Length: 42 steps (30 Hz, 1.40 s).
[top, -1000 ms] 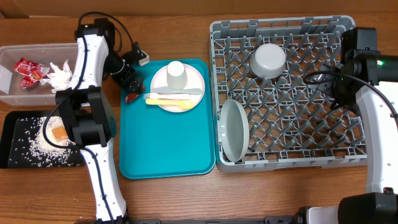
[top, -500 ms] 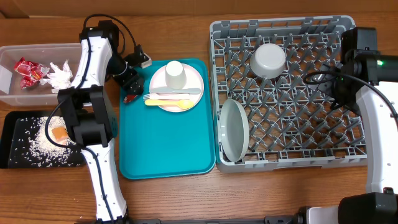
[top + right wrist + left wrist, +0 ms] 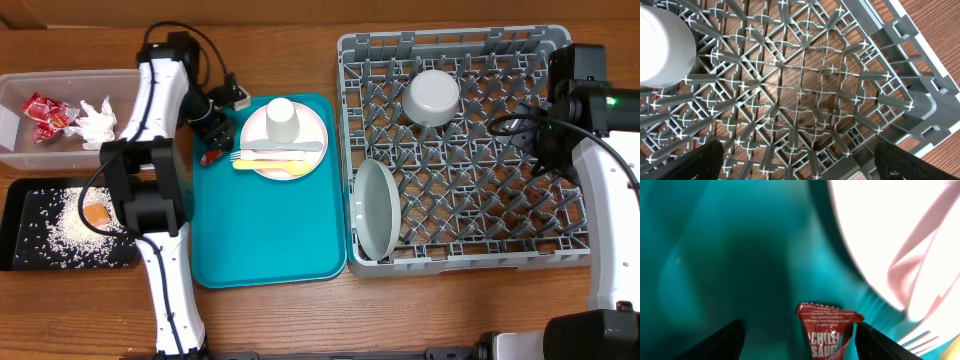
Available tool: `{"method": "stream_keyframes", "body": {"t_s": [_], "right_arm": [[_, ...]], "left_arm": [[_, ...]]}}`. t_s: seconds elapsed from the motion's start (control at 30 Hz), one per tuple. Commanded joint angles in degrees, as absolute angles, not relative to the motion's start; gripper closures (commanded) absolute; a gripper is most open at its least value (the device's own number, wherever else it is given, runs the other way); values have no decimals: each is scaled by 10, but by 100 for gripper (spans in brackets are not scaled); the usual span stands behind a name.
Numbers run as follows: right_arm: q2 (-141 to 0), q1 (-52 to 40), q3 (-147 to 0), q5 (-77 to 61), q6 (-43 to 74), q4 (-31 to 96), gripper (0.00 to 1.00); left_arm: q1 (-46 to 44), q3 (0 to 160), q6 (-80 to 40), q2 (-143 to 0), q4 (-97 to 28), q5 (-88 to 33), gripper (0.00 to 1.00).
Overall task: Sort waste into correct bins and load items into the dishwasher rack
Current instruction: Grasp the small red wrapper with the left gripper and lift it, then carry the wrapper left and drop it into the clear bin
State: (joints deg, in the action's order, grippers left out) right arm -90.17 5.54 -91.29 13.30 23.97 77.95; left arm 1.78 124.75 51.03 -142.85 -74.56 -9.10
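The left end effector point(image 3: 799, 327) is released, its fingers spread to either side of a red crinkled sachet point(image 3: 829, 330). The sachet lies at the upper left corner of the large teal plastic serving tray point(image 3: 265, 230), and neither finger visibly touches it. The right end effector point(image 3: 800, 160) gapes wide and grasps nothing, above the large square grey plastic dishwasher rack point(image 3: 450, 255) to the right of the teal tray.

White print on the sachet reads "CHILLI SAUCE"; the smaller lines are unreadable.

Left of the teal tray, a clear rectangular plastic tub point(image 3: 20, 150) holds red wrappers point(image 3: 42, 112) and a crumpled white paper napkin point(image 3: 97, 122). A shallow black rectangular tray point(image 3: 15, 255) there carries whitish rice grains point(image 3: 60, 230) and a small orange food cube point(image 3: 96, 213). On the teal tray, a pale pinkish-white plate point(image 3: 315, 130) bears a small white cup point(image 3: 283, 118) and yellow and white plastic cutlery point(image 3: 275, 164). In the rack sit a small grey bowl point(image 3: 432, 96) and a round grey plate point(image 3: 376, 208) on edge.
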Motion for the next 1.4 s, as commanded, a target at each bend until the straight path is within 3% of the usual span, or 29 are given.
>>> {"method": "stream_keyframes", "body": {"t_s": [0.0, 0.17, 0.63, 0.73, 0.83, 0.87, 1.37], "right_arm": [[-899, 56, -919, 132, 240, 776, 0], [-899, 56, -919, 132, 240, 776, 0], [-899, 56, -919, 132, 240, 776, 0], [-899, 56, -919, 132, 240, 776, 0], [-899, 56, -919, 132, 240, 776, 0], [-899, 56, -919, 132, 240, 776, 0], [-899, 56, -919, 132, 240, 776, 0]], "left_arm": [[0, 1235, 514, -1432, -749, -71, 26], [0, 1235, 508, -1432, -759, -64, 29], [16, 1235, 491, -1432, -767, -45, 52], [16, 1235, 491, -1432, -766, -45, 64], [16, 1235, 490, -1432, -761, -45, 92], [16, 1235, 490, -1431, -760, -45, 96], [16, 1357, 394, -1431, -771, -130, 96]]}}
